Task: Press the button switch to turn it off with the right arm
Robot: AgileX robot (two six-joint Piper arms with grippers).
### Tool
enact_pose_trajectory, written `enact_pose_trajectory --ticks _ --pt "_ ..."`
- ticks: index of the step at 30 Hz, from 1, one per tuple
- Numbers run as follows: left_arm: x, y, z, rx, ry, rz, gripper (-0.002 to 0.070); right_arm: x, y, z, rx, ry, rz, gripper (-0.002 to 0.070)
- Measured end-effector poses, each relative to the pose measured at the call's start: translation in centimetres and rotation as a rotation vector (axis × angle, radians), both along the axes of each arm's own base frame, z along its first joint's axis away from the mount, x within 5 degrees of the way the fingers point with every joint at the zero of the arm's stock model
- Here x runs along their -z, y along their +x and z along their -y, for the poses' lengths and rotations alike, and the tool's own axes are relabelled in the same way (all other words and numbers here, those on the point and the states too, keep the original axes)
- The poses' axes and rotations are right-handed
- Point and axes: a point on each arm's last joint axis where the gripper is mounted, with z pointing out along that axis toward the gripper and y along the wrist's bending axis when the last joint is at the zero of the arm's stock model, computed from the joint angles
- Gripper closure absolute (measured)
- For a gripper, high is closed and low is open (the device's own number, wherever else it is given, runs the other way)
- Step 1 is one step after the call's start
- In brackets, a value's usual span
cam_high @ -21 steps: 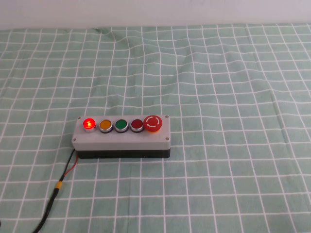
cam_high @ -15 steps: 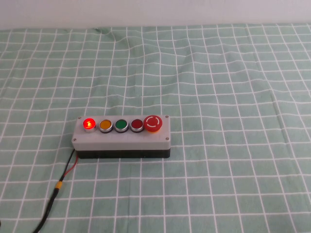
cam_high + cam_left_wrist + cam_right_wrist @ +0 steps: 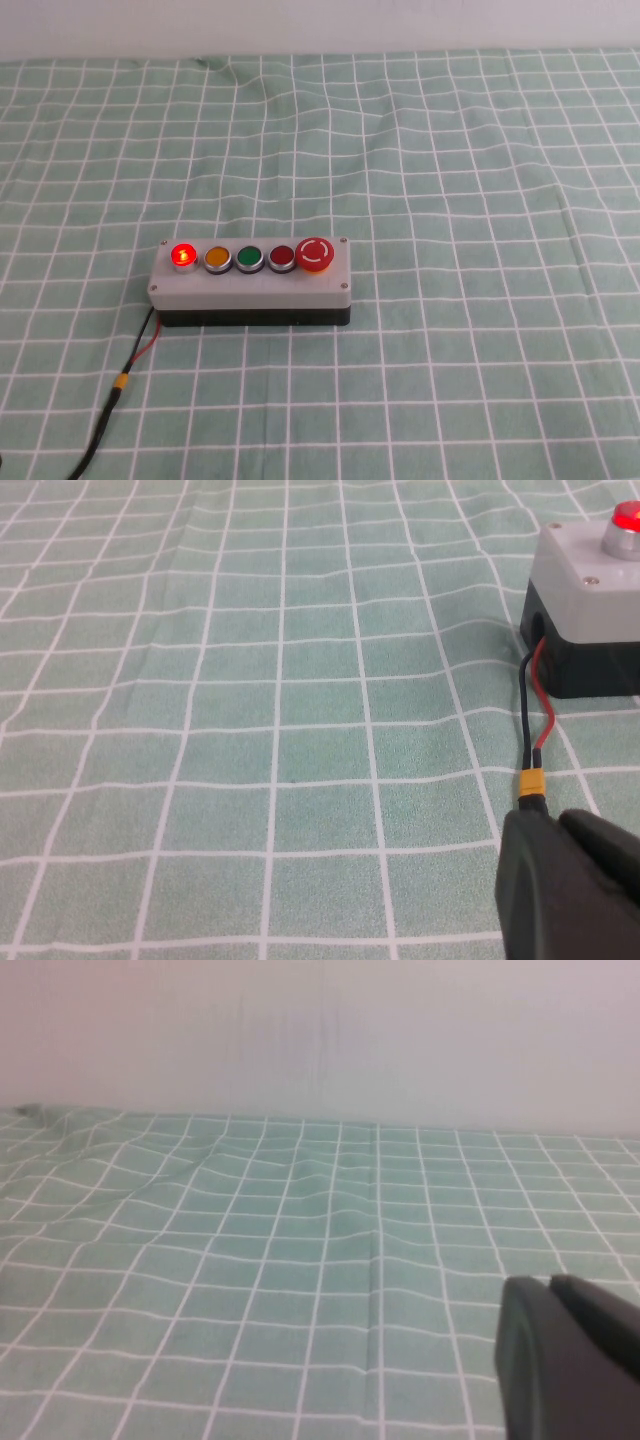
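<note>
At the left end of the grey box (image 3: 250, 283), the button switch (image 3: 183, 255) glows bright red, so it is not yet off; the box sits on the checked green surface (image 3: 480, 200) a little left of centre in the high view. A black and red cable (image 3: 120, 385) trails from the box's left end toward the near edge, and the left gripper (image 3: 570, 890) hangs just beside its yellow connector (image 3: 531, 783); its fingers are shut on nothing. The main risk, in my judgement, is a wrong press: the orange button (image 3: 217, 257) sits right beside the target, then the green button (image 3: 249, 258), the dark red button (image 3: 282, 258) and the raised mushroom button (image 3: 314, 254), and the right arm must pass over that whole row to reach the far end. A wide or tilted tip could catch a neighbour, and an off-centre push could slide the box. To the right of the box the cloth lies open, though rumpled toward the back wall. The right gripper (image 3: 570, 1360) shows only in its wrist view, low over bare cloth, facing the wall; its fingers are shut, holding nothing.
</note>
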Motion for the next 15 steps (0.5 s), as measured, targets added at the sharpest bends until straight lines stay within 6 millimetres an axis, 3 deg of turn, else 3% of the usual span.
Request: enact_pose_trajectory --ticks 8,15 --pt "0.0 0.0 0.0 0.0 0.0 0.0 0.0678 -0.4 0.0 0.2 0.022 0.009 0.046 0.0692" --pt "0.0 0.0 0.0 0.0 0.0 0.0 0.0678 -2.8 -0.3 1.4 0.152 0.049 0.309 0.0692"
